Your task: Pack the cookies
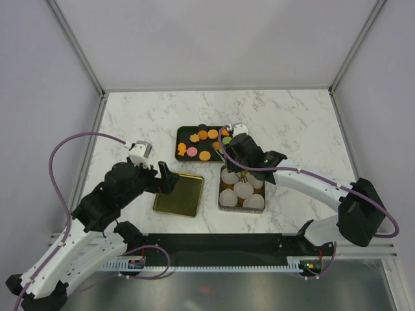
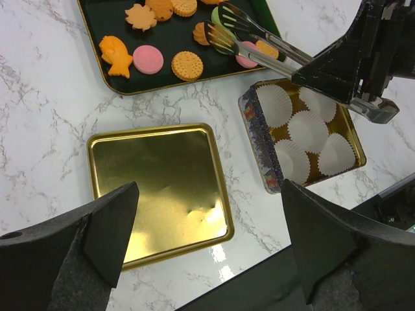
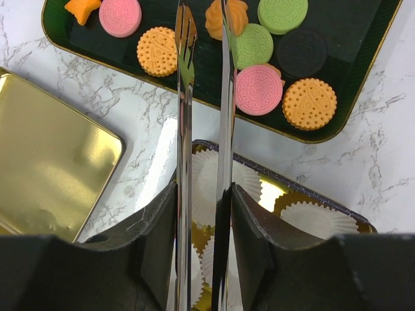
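Marble-patterned white table (image 1: 130, 116) sits inside plain grey walls, and everything you need is gathered around its middle.

The cookies (image 1: 205, 155), small flat biscuits in orange, pink and green with one dark round one and a few orange leaf and fish shapes, all lie on a dark rectangular tray with a gold rim (image 3: 363, 39). That tray rests at the centre of the table, its long side running left to right.

Your right gripper (image 3: 204, 207) is clamped on a pair of long shiny metal tongs (image 3: 185, 129), one finger pressed against each arm. The tongs reach out over the right half of the tray. Their tips stand slightly apart at a ridged orange cookie, beside two round green ones. You cannot tell from these views whether the tips touch it.

Under the tongs' handles, just on the near side of the tray, sits a rectangular tin with a patterned wall (image 2: 256, 139). It is filled with white pleated paper cups (image 2: 308, 129), and no cookie shows in them.

To the left of that tin, apart from it and close to the table's near edge, lies a shallow square gold tin lid (image 2: 155, 168), inner side up.

Your left gripper (image 2: 209, 194) hangs above this lid with its fingers spread wide, holding nothing.
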